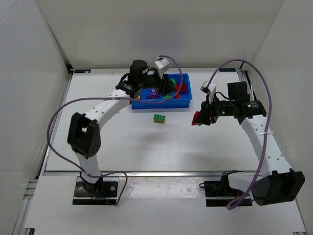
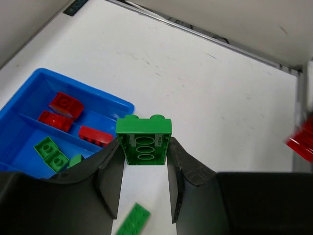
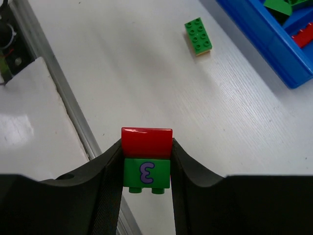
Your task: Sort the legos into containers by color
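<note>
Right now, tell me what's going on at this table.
Color sorting is under way. The left end effector grips a green brick over the blue tray, which already holds red and green bricks. The right end effector, right of the tray, is shut on a red-on-green stack. A loose green brick lies on the table.

White tabletop point(image 1: 146, 147), pale enclosure walls point(image 1: 29, 73) (left, back, right), metal rail point(image 1: 161, 172) along its near edge
</note>
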Controlling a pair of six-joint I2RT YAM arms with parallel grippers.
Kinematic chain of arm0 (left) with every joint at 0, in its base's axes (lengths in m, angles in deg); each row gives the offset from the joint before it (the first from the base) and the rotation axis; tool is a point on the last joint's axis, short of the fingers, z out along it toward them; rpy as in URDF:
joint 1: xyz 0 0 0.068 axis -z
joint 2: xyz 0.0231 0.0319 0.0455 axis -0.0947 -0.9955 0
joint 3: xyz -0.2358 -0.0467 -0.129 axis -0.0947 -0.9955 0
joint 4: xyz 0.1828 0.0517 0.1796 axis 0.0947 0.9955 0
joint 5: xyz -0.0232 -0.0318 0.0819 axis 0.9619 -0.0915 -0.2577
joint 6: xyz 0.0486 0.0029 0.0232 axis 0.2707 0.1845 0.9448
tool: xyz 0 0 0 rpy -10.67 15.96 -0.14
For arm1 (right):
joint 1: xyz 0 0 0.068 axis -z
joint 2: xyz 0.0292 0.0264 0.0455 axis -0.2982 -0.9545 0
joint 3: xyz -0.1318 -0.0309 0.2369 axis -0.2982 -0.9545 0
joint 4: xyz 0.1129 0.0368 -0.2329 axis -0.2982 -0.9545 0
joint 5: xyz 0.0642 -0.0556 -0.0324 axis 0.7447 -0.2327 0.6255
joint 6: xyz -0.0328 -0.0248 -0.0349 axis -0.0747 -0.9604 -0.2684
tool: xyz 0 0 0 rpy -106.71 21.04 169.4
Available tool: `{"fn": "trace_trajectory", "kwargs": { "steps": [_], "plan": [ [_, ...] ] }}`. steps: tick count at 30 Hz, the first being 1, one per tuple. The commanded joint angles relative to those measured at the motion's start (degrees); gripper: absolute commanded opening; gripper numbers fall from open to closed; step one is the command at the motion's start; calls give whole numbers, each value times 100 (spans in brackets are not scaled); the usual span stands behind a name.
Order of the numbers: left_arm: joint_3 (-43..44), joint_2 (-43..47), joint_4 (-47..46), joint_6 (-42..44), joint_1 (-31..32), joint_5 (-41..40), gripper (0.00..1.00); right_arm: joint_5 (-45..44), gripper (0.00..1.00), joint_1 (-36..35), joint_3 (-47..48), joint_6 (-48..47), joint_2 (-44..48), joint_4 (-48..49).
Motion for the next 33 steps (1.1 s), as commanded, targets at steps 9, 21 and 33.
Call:
{"fn": "trace_trajectory", "kwargs": {
  "steps": [9, 21, 33],
  "plan": [
    [2283, -2163, 668, -454, 94, -1168, 23, -421, 2, 285, 20, 1201, 295, 450],
    [2715, -2920, 950, -419, -134, -2267, 24, -123, 2, 655, 328, 1781, -162, 590],
    [2513, -3061, 1090, -463, -284, -2531, 63, 413, 2, 655, 574, 2685, -716, 950]
  ]
}}
